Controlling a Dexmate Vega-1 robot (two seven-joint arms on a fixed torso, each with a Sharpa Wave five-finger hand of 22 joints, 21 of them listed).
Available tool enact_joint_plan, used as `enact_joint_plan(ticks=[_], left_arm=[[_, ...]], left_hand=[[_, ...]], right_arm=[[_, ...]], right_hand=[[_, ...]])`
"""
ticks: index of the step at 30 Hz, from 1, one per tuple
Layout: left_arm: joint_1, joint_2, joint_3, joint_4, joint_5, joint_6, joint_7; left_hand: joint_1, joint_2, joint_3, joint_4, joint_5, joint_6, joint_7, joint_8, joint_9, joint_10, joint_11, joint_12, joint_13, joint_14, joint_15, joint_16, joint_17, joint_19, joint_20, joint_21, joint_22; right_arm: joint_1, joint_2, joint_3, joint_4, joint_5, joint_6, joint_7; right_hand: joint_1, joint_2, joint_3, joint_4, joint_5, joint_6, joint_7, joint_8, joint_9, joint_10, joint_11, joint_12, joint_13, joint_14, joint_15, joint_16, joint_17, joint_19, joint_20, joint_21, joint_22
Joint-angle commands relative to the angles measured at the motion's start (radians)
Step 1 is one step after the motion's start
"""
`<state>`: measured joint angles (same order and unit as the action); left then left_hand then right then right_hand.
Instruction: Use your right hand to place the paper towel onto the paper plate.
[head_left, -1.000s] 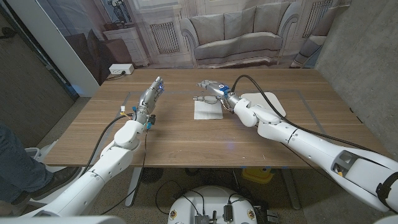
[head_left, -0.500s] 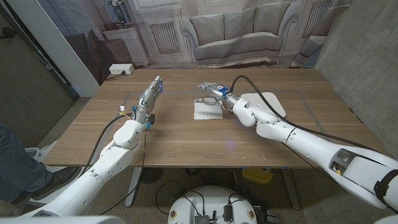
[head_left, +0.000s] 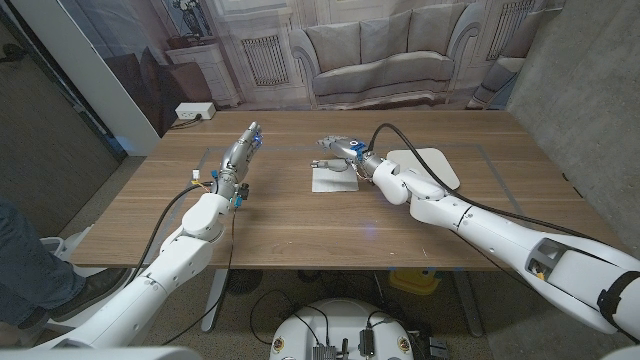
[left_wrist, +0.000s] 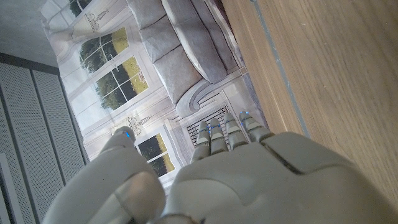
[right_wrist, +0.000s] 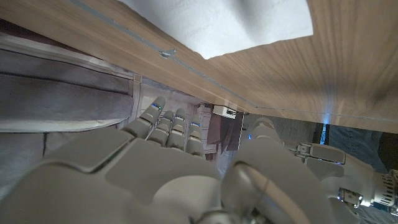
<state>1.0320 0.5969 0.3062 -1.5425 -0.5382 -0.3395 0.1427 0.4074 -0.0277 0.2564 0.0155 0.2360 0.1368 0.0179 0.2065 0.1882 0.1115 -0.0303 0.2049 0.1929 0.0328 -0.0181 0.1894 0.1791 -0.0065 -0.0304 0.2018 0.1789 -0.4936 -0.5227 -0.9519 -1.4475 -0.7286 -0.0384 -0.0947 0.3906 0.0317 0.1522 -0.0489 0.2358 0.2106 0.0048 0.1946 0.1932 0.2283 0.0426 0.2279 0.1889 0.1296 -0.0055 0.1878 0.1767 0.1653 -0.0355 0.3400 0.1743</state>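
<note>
Right robot hand (head_left: 338, 152) open, fingers extended, left robot hand (head_left: 240, 158) open, fingers straight

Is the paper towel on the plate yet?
No. The paper towel lies on the table, apart from the paper plate; the right hand hovers over it.

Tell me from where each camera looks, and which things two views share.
Head view: from the robot's head, down over both arms at the table, paper towel and paper plate.
Left wrist view: along the left hand, past the table edge.
Right wrist view: along the right hand; shares the paper towel with the head view.
</note>
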Motion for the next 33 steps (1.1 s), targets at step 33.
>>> enact_joint_plan(ticks=[33], left_arm=[[0.060, -0.003, -0.029, -0.020, 0.012, -0.030, 0.043]], left_hand=[[0.008, -0.005, -0.015, -0.003, -0.001, 0.015, -0.003, 0.002, 0.006, 0.005, -0.006, 0.004, 0.002, 0.005, -0.003, 0.000, 0.004, 0.002, -0.003, 0.000, 0.003]], right_arm=[[0.011, 0.028, -0.051, 0.070, 0.020, -0.044, -0.004]], right_hand=[[0.035, -0.007, 0.005, -0.027, -0.007, 0.001, -0.011, 0.005, 0.002, 0.008, -0.003, -0.002, 0.003, 0.020, 0.006, 0.003, 0.005, 0.010, -0.007, -0.020, 0.005]])
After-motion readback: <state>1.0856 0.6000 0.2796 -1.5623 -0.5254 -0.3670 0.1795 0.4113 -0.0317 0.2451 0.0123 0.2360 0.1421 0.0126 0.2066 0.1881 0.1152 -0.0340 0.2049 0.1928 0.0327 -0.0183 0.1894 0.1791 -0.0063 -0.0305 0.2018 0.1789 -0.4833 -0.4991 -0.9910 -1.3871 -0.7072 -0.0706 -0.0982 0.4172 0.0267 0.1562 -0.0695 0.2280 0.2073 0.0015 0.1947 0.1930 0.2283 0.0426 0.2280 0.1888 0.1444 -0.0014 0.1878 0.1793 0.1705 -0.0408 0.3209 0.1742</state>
